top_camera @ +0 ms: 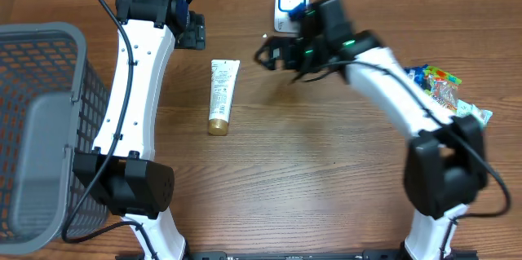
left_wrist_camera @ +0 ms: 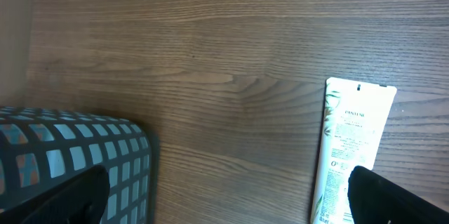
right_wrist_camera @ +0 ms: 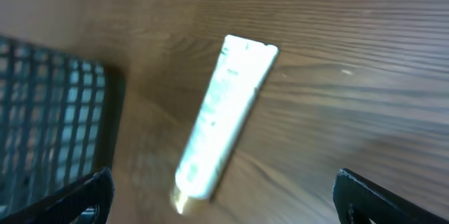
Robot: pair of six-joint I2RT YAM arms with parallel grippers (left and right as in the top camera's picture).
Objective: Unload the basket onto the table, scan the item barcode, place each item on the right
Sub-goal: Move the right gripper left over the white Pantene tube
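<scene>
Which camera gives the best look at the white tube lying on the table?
The overhead view: the tube shows whole and sharp, crimped end to gold cap. The left wrist view catches the tube close up, but cuts off the cap end. The right wrist view has the tube whole but blurred.

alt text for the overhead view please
A white tube with a gold cap lies on a wooden table; the left gripper and the right gripper hang open and empty near it. A white and blue scanner stands at the far edge, a grey mesh basket left, colourful packets right.
</scene>
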